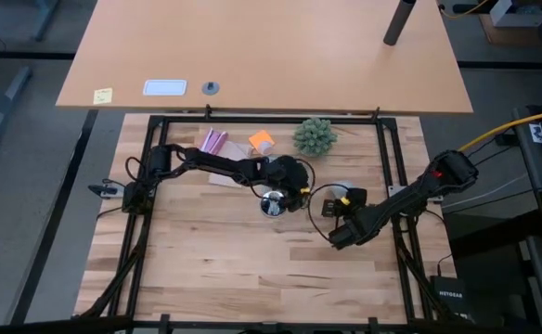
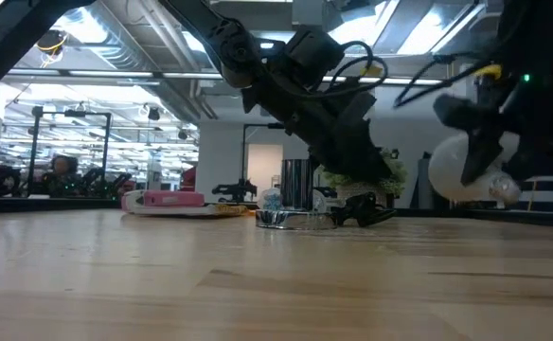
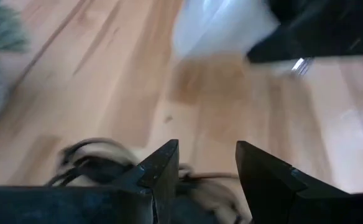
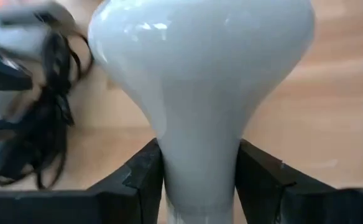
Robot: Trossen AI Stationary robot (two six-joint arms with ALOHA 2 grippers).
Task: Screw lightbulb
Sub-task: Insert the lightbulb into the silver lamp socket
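On the butcher-block bench (image 1: pixel 206 269), going left to right, a pink flat item (image 1: pixel 213 141) lay near the far edge, and an orange-and-white object (image 1: pixel 262 142) sat just beside it. What either one was could not be told from above. Next along the far edge stood the green spiky ball plant (image 1: pixel 315 135).

The left hand (image 3: pixel 207 163) reached in from the left edge toward the middle of the bench, over the shiny silver socket base (image 1: pixel 272 205) with its black cord (image 1: pixel 325 206). Its two dark fingers stood apart with nothing between them. In the level view the base sat flat on the wood, low and chrome, empty.

To its right, the right hand (image 4: pixel 200 163) held the lightbulb (image 4: pixel 200 81) clamped at its narrow neck, one finger on each side. The frosted globe pointed away from the wrist. In the level view the lightbulb (image 2: pixel 466 169) hung clear of the bench, lying roughly sideways, near the socket base but apart from it.

Beyond the far edge lay a separate tan tabletop (image 1: pixel 345 65) carrying a yellow sticky note (image 1: pixel 102 95) and a white card (image 1: pixel 164 88); no writing on them could be read. At the lower right, off the bench, a black box (image 1: pixel 449 295) bore the word NETGEAR.
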